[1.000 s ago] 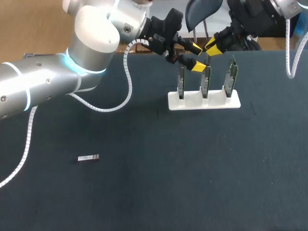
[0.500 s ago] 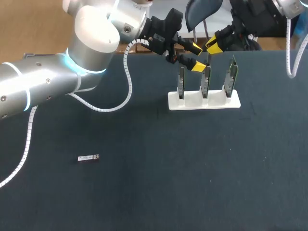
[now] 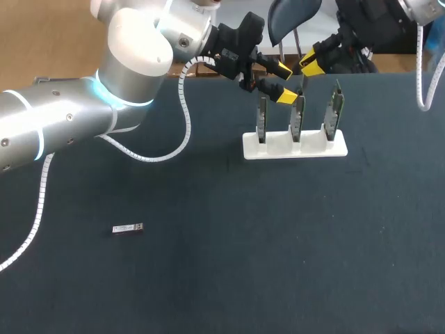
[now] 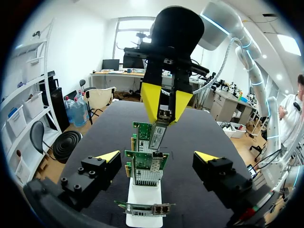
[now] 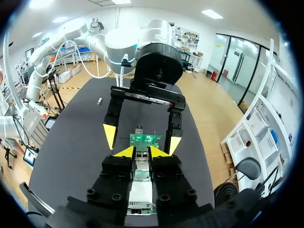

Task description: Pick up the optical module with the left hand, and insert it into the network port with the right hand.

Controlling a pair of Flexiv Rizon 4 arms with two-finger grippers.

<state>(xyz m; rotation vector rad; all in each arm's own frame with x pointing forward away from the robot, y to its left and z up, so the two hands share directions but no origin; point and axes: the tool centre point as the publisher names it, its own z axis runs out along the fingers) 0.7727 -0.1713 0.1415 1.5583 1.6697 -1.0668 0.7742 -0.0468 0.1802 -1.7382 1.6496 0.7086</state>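
Note:
My right gripper (image 3: 313, 65) hangs over the middle network card (image 3: 297, 117) of a white stand (image 3: 278, 149) that holds three upright cards. It is shut on a silver optical module (image 4: 158, 134), which points down at that card's top edge (image 4: 145, 166). In the right wrist view the module (image 5: 140, 164) sits between the yellow tips of the right gripper (image 5: 141, 152). My left gripper (image 3: 284, 82) is open and holds nothing, just left of the stand's top. In its own view the left gripper (image 4: 157, 159) spans the cards with its spread fingers.
A second optical module (image 3: 128, 228) lies flat on the dark table at the near left, far from both grippers; it also shows as the distant module (image 5: 99, 100) in the right wrist view. My left arm's cable (image 3: 182, 118) loops down toward the table to the left of the stand.
My right gripper, with the module in it, has drifted slightly up and to the right in the head view. The left arm and the loose module have stayed where they were.

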